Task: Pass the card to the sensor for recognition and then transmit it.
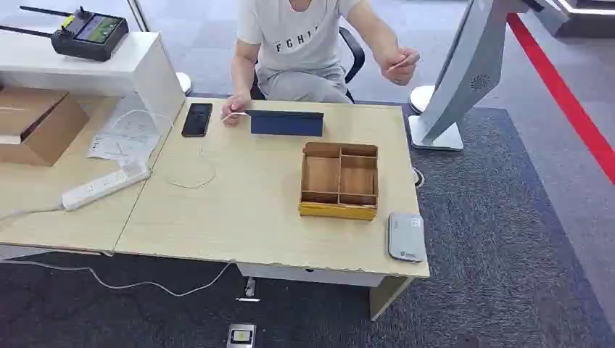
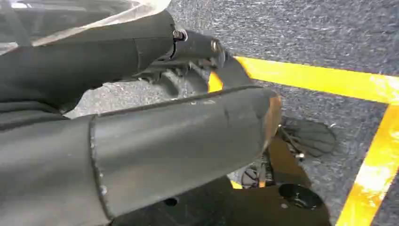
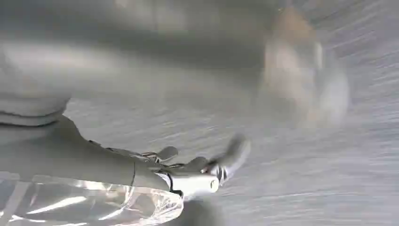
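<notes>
The left robot hand [image 2: 197,61] is hanging over dark grey carpet crossed by yellow floor tape [image 2: 324,80]; its dark fingers are lying loosely apart, holding nothing. The right robot hand [image 3: 197,169] is hanging over grey floor, blurred, so whether its fingers are spread or curled cannot be told.

Out in front, a pale wooden counter [image 1: 239,217] is carrying a wooden compartment tray [image 1: 339,180] near its right side. Just beside the tray, at the counter's near right corner, a small grey card sensor [image 1: 406,236] is lying flat. Toward the far edge a tablet in a dark blue case [image 1: 287,122] is standing propped up, with a black phone [image 1: 196,119] to its left (a thin white cable is looping nearby).

A seated person [image 1: 301,43] is facing the counter from the far side, pinching the card [image 1: 397,64] in a raised hand, well above the counter. On the adjoining counter to the left, a white power strip [image 1: 105,185] is lying.
</notes>
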`<control>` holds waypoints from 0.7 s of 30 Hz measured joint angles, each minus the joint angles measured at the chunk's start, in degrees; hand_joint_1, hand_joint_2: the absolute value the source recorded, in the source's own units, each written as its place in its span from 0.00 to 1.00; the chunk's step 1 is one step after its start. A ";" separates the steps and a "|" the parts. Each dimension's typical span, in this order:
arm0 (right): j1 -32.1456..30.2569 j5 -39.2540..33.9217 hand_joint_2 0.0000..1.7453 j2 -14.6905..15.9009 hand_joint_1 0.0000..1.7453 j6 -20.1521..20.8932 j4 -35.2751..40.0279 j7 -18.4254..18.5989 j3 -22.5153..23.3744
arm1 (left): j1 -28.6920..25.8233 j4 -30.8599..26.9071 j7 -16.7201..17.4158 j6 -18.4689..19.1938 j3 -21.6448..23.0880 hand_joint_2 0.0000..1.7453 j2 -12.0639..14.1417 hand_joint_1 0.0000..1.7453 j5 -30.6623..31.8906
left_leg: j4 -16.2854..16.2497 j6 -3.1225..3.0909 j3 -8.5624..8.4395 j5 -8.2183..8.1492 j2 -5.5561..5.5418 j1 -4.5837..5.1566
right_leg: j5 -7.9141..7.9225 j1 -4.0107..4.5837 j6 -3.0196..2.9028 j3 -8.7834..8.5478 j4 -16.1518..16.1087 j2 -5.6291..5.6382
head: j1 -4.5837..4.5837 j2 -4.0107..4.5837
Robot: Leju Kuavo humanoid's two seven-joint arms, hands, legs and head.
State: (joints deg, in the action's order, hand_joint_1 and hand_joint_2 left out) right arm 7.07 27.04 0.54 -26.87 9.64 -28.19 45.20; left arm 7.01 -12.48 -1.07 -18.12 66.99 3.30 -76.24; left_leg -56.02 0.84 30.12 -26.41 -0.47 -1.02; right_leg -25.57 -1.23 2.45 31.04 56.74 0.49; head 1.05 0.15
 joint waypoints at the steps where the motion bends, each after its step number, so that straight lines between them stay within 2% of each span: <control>1: 0.53 -0.40 1.00 1.41 0.00 2.25 0.44 -1.83 0.29 | -0.02 0.00 0.18 0.13 0.00 0.00 0.02 0.00 0.24 | 0.00 -0.02 -0.01 0.01 0.00 0.03 | 0.02 -0.03 0.03 0.00 0.00 0.00 | -0.02 0.00; 2: 1.29 -0.77 1.00 2.64 0.00 3.60 0.83 -1.55 0.59 | -0.02 0.00 0.33 0.52 0.00 0.00 0.04 0.00 0.46 | 0.00 -0.03 -0.01 0.02 0.01 0.03 | 0.03 -0.03 0.05 -0.03 0.00 0.00 | 0.07 0.00; 3: 2.03 -1.07 1.00 4.03 0.00 5.29 1.71 1.01 0.83 | -0.02 0.00 0.33 0.83 0.00 0.00 0.09 0.00 0.61 | 0.00 -0.04 0.01 0.02 0.02 0.03 | 0.05 -0.03 0.08 -0.05 0.00 0.00 | 0.09 0.00; 5: 2.86 -3.56 1.00 7.19 0.00 10.04 6.48 12.47 0.55 | 0.03 0.00 0.46 1.83 0.00 0.00 0.28 0.00 0.79 | -0.01 -0.13 -0.03 0.06 0.01 0.22 | 0.09 -0.22 0.15 -0.02 -0.01 0.00 | 0.00 0.00; 6: 2.83 -5.41 1.00 8.05 0.00 10.42 9.20 18.00 -0.11 | 0.08 0.00 0.50 1.99 0.00 0.00 0.35 0.00 0.79 | -0.01 -0.24 -0.02 0.10 -0.05 0.35 | 0.05 -0.34 0.22 -0.04 0.00 -0.03 | 0.05 0.00; 7: 2.80 -8.36 1.00 9.31 0.00 10.39 12.36 22.01 -1.22 | 0.08 0.00 0.59 2.03 0.00 0.00 0.44 0.00 0.79 | -0.01 -0.25 -0.01 0.11 -0.07 0.35 | 0.07 -0.35 0.24 -0.03 0.00 -0.04 | -0.02 0.00; 9: 2.25 -13.00 1.00 11.29 0.00 9.43 17.70 25.51 -3.92 | 0.04 0.02 0.81 2.03 0.00 0.00 0.50 0.00 0.72 | -0.01 -0.25 0.07 0.10 -0.02 0.34 | 0.13 -0.34 0.28 -0.07 0.00 -0.02 | 0.05 0.00; 10: 1.59 -16.84 1.00 12.59 0.00 7.36 22.82 28.51 -7.18 | 0.05 0.02 0.81 1.97 0.00 0.00 0.52 0.00 0.70 | -0.01 -0.26 0.07 0.10 0.02 0.40 | 0.13 -0.39 0.28 -0.06 0.01 -0.01 | -0.02 0.00; 13: 0.90 -21.16 1.00 15.92 0.00 2.10 31.60 35.17 -14.70 | 0.23 0.02 0.59 1.92 0.00 0.00 0.61 0.00 0.88 | -0.01 -0.30 0.09 0.13 0.03 0.46 | 0.13 -0.46 0.29 -0.06 0.04 -0.01 | 0.05 0.00; 14: 0.80 -21.36 1.00 17.43 0.00 0.64 35.69 37.07 -18.00 | 0.23 0.02 0.59 1.92 0.00 0.00 0.68 0.00 0.98 | 0.00 -0.32 0.09 0.14 0.04 0.45 | 0.13 -0.45 0.29 -0.06 0.06 -0.01 | 0.07 0.00; 17: 1.44 -19.32 1.00 19.94 0.00 -0.29 44.60 41.68 -26.04 | 0.35 0.00 0.59 1.95 0.00 0.00 0.85 0.00 1.73 | 0.00 -0.38 0.09 0.20 0.07 0.43 | 0.19 -0.43 0.34 -0.06 0.07 0.02 | 0.00 0.00; 21: 3.83 -14.33 1.00 22.23 0.00 0.08 54.79 44.67 -35.86 | 0.39 0.00 -0.02 3.06 0.06 0.00 1.09 0.00 2.60 | 0.00 -0.40 0.16 0.30 -0.09 0.43 | 0.23 -0.43 0.39 -0.04 0.10 -0.05 | 0.03 0.00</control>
State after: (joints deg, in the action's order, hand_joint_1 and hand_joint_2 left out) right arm 10.91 12.71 22.77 -26.80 64.43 16.48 9.34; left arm 7.39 -12.48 -1.09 -15.06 67.06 4.39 -73.64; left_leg -56.02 0.45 30.28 -26.10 -0.56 -0.60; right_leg -25.34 -1.66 2.84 31.00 56.84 0.44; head 1.07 0.15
